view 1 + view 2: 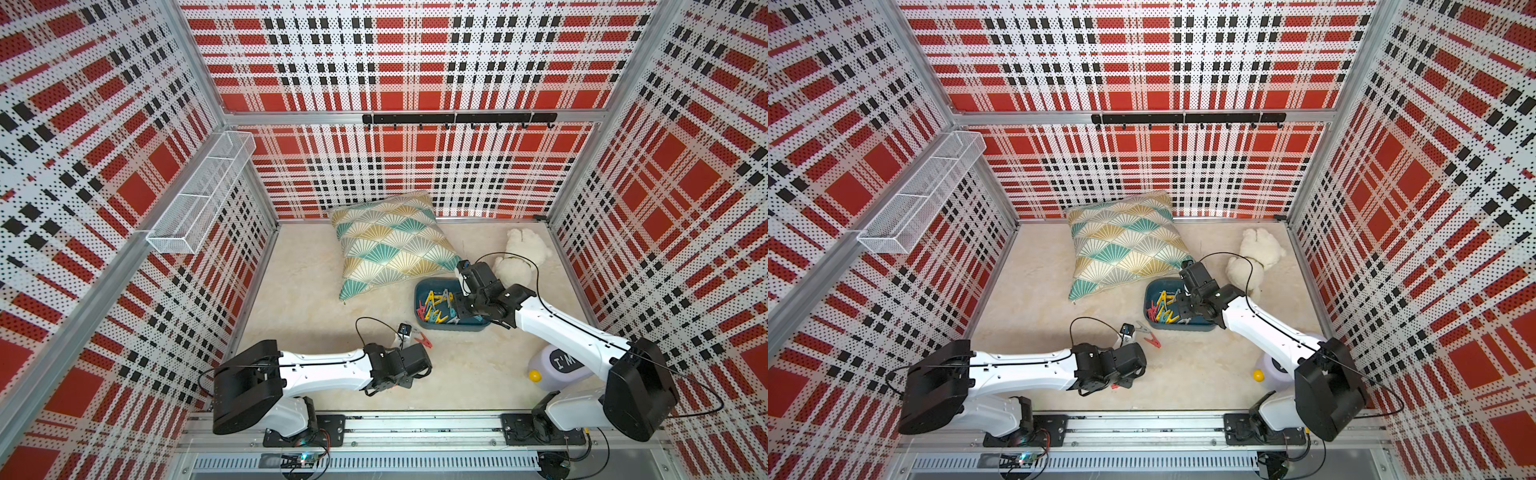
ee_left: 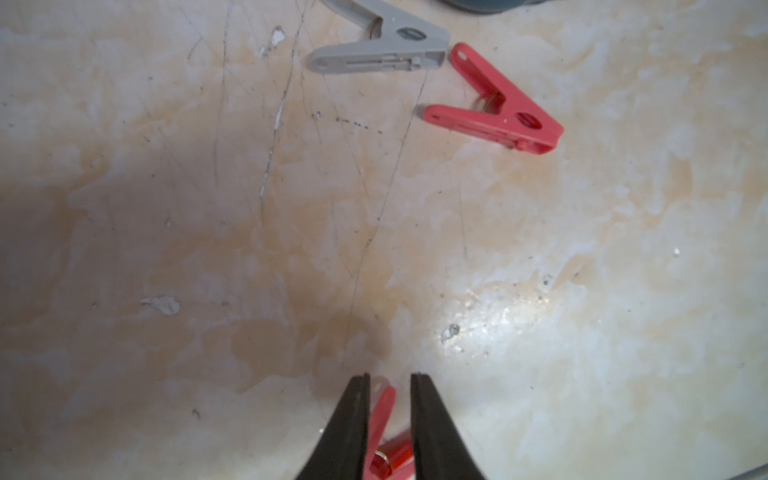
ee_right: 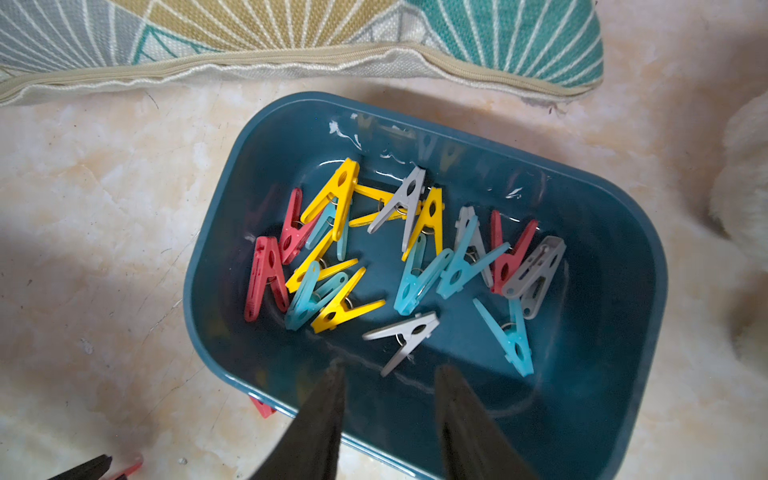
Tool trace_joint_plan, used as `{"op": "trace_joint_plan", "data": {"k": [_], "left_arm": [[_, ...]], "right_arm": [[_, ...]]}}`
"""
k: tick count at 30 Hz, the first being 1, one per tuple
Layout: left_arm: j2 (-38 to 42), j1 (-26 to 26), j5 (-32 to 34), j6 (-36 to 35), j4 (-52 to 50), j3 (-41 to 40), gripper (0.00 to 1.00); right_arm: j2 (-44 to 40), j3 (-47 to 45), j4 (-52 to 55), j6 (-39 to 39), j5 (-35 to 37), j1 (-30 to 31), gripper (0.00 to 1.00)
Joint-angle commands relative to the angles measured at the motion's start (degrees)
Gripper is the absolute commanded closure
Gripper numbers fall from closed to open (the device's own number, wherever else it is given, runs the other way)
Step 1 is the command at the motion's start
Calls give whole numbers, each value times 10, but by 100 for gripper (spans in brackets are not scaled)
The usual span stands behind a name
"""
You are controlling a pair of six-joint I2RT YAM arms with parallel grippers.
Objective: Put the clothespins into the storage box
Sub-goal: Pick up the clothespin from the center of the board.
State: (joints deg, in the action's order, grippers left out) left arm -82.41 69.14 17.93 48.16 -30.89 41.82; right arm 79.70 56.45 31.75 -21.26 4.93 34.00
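Observation:
The dark teal storage box sits on the pale floor and appears in both top views. Several clothespins in yellow, red, blue and grey lie inside it. My right gripper hangs open above the box's near end, with nothing between its fingers. My left gripper is shut on a red clothespin just above the floor. Ahead of it, a grey clothespin and a red clothespin lie loose on the floor, near the box's corner in a top view.
A patterned pillow leans behind the box. A white plush toy lies to its right. A lavender jug with a yellow cap stands by the right arm's base. A white wire basket hangs on the left wall.

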Motion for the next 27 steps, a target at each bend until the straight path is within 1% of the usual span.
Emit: {"op": "trace_joint_plan", "data": {"k": [1, 21, 25, 27], "left_arm": [[-1, 4, -6, -5, -9, -13, 74], [-16, 17, -17, -6, -1, -19, 74], [-25, 16, -20, -9, 4, -23, 75], [-30, 16, -22, -11, 8, -24, 77]], "right_arm": [[-3, 1, -10, 3, -3, -2, 57], [3, 1, -14, 5, -7, -2, 57], [3, 1, -16, 5, -9, -2, 57], [3, 1, -16, 5, -10, -2, 57]]}}
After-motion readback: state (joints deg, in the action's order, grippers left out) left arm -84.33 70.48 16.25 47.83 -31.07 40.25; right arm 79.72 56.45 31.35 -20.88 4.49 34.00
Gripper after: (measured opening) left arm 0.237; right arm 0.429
